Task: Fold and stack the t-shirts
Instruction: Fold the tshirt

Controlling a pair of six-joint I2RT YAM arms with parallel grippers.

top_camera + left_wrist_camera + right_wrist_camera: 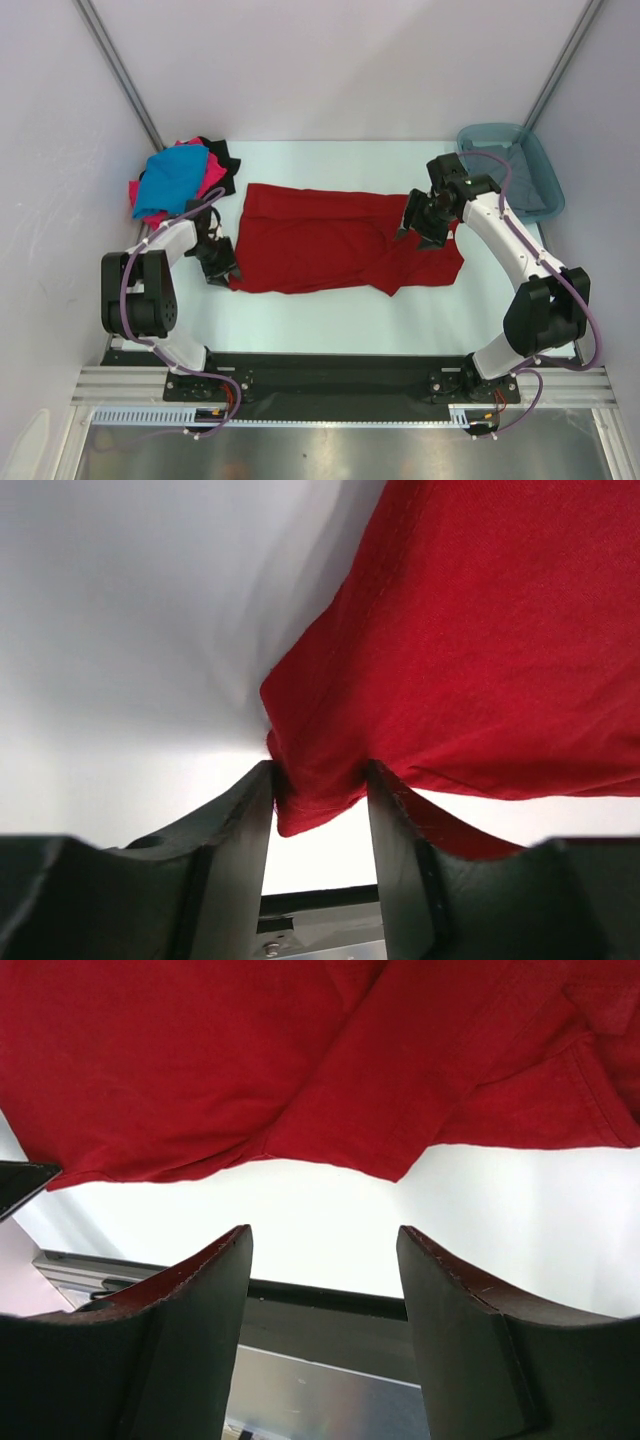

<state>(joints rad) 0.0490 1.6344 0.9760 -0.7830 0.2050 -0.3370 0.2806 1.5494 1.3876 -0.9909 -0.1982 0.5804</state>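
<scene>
White table (330,320) beneath creased red t-shirt (320,240)

No writing, label, brand, number or sign can be read in any of the views.

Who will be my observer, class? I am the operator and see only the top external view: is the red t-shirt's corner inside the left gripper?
Observer: Yes. The left wrist view shows a corner of the red t-shirt lying in the left gripper and touching both fingers. I cannot confirm a firm pinch.
Operator: And the right gripper?
Observer: The right wrist view shows the right gripper open, holding nothing.
Operator: What lies ahead of it?
Observer: The shirt's edge, with bare table showing between that edge and the fingertips.
</scene>
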